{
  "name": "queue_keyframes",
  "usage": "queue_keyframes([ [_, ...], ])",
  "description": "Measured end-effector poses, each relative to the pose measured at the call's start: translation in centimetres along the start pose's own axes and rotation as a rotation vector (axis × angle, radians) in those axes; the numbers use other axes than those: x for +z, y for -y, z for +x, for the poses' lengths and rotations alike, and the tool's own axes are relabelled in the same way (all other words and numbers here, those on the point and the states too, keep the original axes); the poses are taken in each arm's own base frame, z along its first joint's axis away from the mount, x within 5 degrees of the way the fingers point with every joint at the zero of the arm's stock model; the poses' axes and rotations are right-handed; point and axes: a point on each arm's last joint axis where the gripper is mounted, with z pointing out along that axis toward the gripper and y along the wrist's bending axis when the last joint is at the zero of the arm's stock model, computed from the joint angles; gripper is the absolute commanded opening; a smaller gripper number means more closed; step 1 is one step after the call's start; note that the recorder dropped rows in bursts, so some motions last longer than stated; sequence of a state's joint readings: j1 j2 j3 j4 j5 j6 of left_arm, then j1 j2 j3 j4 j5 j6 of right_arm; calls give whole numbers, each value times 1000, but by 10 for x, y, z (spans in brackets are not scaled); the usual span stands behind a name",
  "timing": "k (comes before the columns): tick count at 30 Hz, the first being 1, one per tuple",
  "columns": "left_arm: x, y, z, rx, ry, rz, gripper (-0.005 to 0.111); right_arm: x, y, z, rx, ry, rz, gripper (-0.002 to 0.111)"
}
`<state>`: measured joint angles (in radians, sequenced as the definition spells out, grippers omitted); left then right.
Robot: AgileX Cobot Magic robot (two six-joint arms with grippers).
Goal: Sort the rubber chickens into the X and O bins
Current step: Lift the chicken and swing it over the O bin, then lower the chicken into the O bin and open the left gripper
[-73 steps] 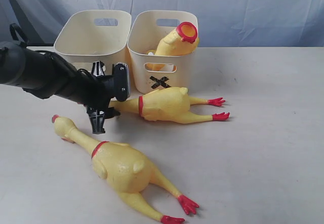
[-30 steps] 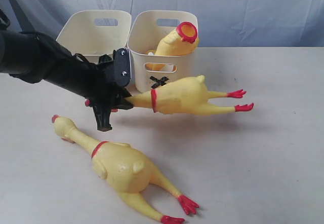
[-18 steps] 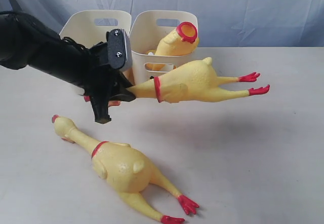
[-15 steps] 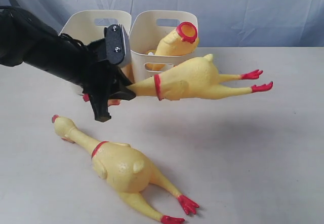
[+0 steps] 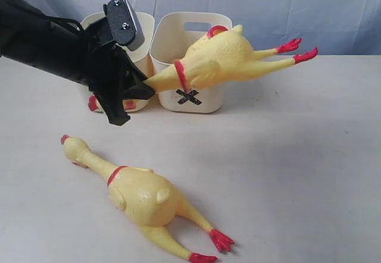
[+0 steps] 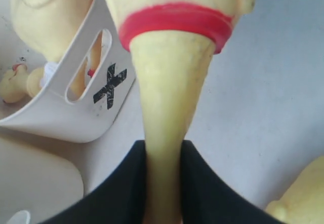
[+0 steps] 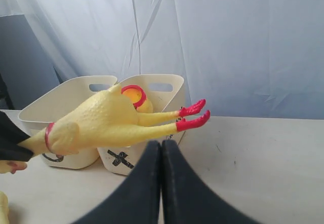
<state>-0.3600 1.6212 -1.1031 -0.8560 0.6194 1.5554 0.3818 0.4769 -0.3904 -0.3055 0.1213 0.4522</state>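
Rubber chickens numbered at least four in view. The lifted chicken (image 5: 223,58) hung clear of the table (image 5: 297,156), roughly level. Its long neck was pinched between the black fingers of the left gripper (image 5: 141,88), which were clamped on it just short of the red neck band. Its body lay across the front of the X bin (image 5: 165,49) at rim height, with the red feet pointing off to the right of the exterior view. Whether the body was over the opening or only in front of it could not be told.

Inside the X bin stood the headless chicken (image 7: 133,96), propped neck-up so that its red-rimmed neck hole rose above the rim, just behind the lifted chicken. More yellow showed through the bin's slot handle above the black X.

The O bin (image 7: 55,100) stood just beside the X bin, on its left. The arm and the lifted chicken hid much of it, its mark showed only in part, and what it held could not be made out.

The third chicken (image 5: 143,197) lay on the table well in front of both bins, head to the left and feet toward the near edge. The right gripper (image 7: 162,144) had its fingers pressed together with nothing between them.
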Motion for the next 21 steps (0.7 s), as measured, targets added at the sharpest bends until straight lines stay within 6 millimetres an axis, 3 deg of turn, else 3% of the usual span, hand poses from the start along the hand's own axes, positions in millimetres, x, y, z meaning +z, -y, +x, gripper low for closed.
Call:
queue_keyframes([
  [9, -24, -2, -14, -9, 54, -93, 0, 0, 0, 0, -2, 0, 0, -1],
  [21, -48, -24, -19, -337, 151, -327, 0, 0, 0, 0, -2, -2, 1, -1],
])
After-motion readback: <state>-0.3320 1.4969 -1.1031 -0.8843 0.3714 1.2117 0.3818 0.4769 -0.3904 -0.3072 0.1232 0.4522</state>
